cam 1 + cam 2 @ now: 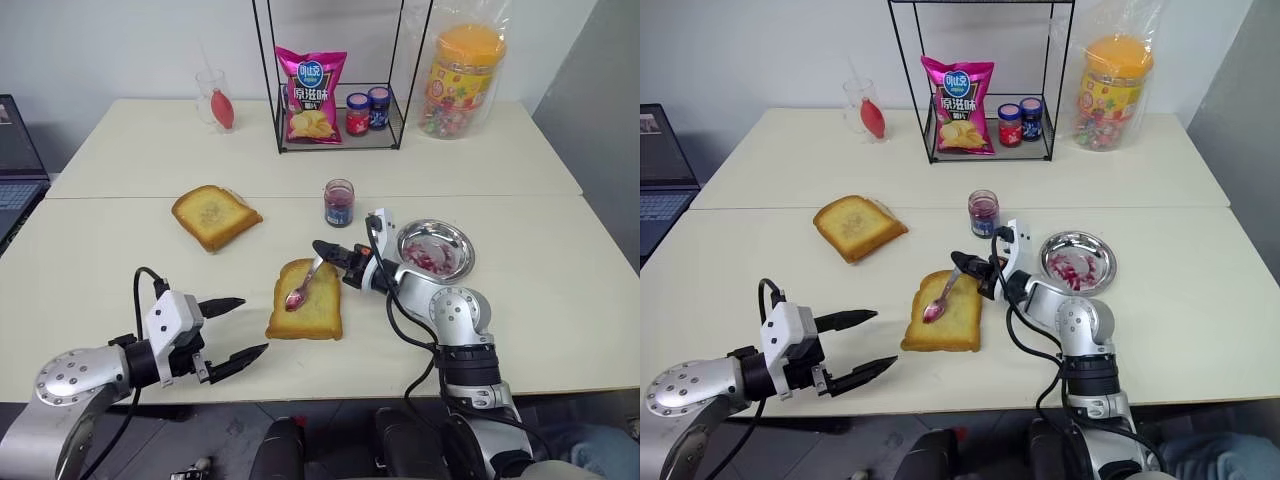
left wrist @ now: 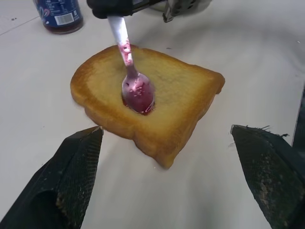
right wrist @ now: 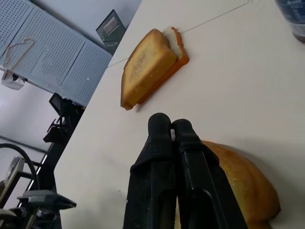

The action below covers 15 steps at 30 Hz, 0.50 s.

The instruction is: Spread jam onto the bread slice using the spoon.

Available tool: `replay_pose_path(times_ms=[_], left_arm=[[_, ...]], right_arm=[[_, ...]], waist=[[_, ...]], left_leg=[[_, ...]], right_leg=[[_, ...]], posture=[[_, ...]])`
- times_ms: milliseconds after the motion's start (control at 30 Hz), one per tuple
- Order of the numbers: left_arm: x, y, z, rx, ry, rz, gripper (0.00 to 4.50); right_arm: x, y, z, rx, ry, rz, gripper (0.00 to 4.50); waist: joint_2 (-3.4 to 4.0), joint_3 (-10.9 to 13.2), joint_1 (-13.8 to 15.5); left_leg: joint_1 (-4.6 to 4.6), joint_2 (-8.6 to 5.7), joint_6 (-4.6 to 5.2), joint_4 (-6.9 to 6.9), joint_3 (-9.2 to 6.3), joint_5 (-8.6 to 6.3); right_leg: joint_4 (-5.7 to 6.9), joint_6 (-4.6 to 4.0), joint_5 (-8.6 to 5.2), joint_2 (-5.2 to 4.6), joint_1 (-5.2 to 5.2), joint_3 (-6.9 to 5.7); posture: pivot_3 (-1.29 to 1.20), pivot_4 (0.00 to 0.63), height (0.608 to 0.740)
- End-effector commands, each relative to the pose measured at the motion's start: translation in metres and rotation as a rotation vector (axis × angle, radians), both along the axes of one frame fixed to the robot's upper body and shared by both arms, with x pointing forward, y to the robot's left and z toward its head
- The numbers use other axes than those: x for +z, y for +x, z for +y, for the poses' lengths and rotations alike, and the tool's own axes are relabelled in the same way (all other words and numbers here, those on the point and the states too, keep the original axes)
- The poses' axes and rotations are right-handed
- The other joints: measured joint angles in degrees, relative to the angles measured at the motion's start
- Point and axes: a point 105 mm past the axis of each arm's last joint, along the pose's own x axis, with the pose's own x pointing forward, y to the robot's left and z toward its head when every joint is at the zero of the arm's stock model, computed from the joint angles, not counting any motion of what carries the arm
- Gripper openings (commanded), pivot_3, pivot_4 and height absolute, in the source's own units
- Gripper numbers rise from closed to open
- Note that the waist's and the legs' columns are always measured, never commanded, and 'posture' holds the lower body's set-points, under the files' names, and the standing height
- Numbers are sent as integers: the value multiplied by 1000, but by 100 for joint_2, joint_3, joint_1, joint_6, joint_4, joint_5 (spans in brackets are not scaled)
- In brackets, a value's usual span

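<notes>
right gripper (image 1: 322, 250) clamped shut on the spoon (image 1: 303, 286) handle. long axis slanting from those fingers down and left to the jam-coated bowl, resting on the bread slice (image 1: 306, 314) at the near centre of the table (image 1: 560, 300). left gripper (image 1: 238, 327) spread wide, empty, just left of the slice. jam (image 1: 339, 206) jar beyond, part full; steel dish (image 1: 436, 250) to the right, smeared red. second toast (image 1: 214, 216) far left.
</notes>
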Motion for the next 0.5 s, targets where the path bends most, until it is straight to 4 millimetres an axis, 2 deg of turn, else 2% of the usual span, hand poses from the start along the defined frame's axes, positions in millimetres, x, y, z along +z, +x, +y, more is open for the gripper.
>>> replay_pose_path(times_ms=[33,167,300,400,500], left_arm=[[10,2,-10,-32,-5,-51,4500],[13,6,-13,-36,-9,-62,4500],[14,8,-14,-34,-12,-67,4500],[16,10,-13,-26,-15,-74,4500],[17,11,-10,-14,-13,-78,4500]], right_arm=[[12,19,-22,-98,-8,-57,8],[23,28,-39,-133,-24,-99,8],[34,30,-48,-147,-18,-123,8],[51,21,-45,-107,17,-148,8],[65,4,-33,-31,75,-151,8]], waist=[[0,0,8],[-1,-1,8],[0,0,2],[1,0,2],[1,1,3]], left_leg=[[0,0,0,1,-1,0],[0,-2,0,3,5,0],[1,0,0,0,5,0],[1,2,0,-7,4,0],[-1,3,1,-10,4,0]], right_leg=[[0,-2,0,0,0,-1],[-2,-4,0,0,2,8],[-2,1,2,2,2,7],[-2,-2,0,4,-2,6],[-1,-4,-1,5,-4,6]], posture=[[0,150,740],[0,150,740],[0,150,740],[0,150,740],[0,150,740]])
